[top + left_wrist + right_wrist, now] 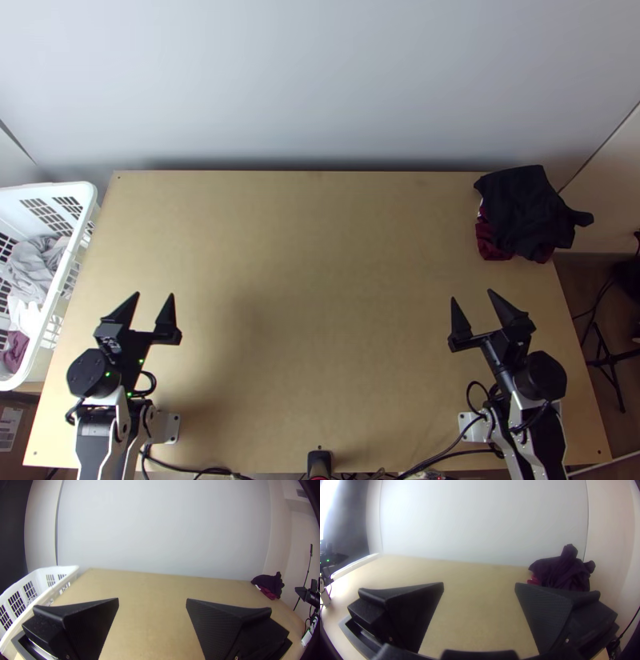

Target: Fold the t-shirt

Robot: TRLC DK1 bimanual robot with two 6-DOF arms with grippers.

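My left gripper (154, 294) stands open over the table's near left part, nothing between its fingers; in the left wrist view the same gripper (152, 600) has its fingers wide apart. Near the right side my right gripper (471, 294) is open too, and the right wrist view shows that gripper (479, 584) holding nothing. Bunched dark cloth (524, 210) lies at the table's far right corner on dark red cloth (491, 242). Which piece is a t-shirt I cannot tell. The dark heap (565, 570) also stands beyond my right gripper in the right wrist view.
A white laundry basket (70, 192) with grey, white and dark red cloth (14, 350) inside stands along the table's left edge. Bare light wood (320, 272) lies between the arms. Black cables (448, 454) run along the near edge, and a pale wall rises behind the far edge.
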